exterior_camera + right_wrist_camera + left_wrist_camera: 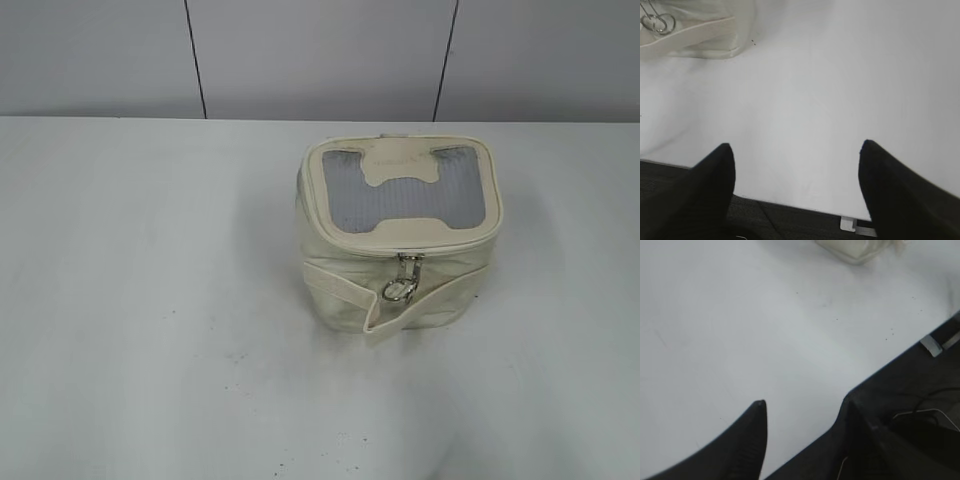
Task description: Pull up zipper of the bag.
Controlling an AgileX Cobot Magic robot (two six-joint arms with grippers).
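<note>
The cream-white boxy bag [400, 235] stands on the white table, right of centre in the exterior view. Its cream top panel carries a grey ribbed bone-shaped patch [398, 165]. The zipper track [400, 250] runs round the lid rim, and silver ring pulls [402, 285] hang down the front above the wide strap band [425, 300]. Neither gripper shows in the exterior view. My left gripper [802, 407] is open and empty over the table's front edge; the bag's corner [855, 247] lies far ahead. My right gripper [796, 150] is open and empty; the bag [690, 30] and its ring pulls [657, 22] sit at the upper left.
The white table [150, 300] stretches round the bag. A grey panelled wall [320, 50] stands behind it. The table's front edge [790, 206] runs under the right gripper, with dark floor below. A dark area with cables [920, 415] lies beyond the edge in the left wrist view.
</note>
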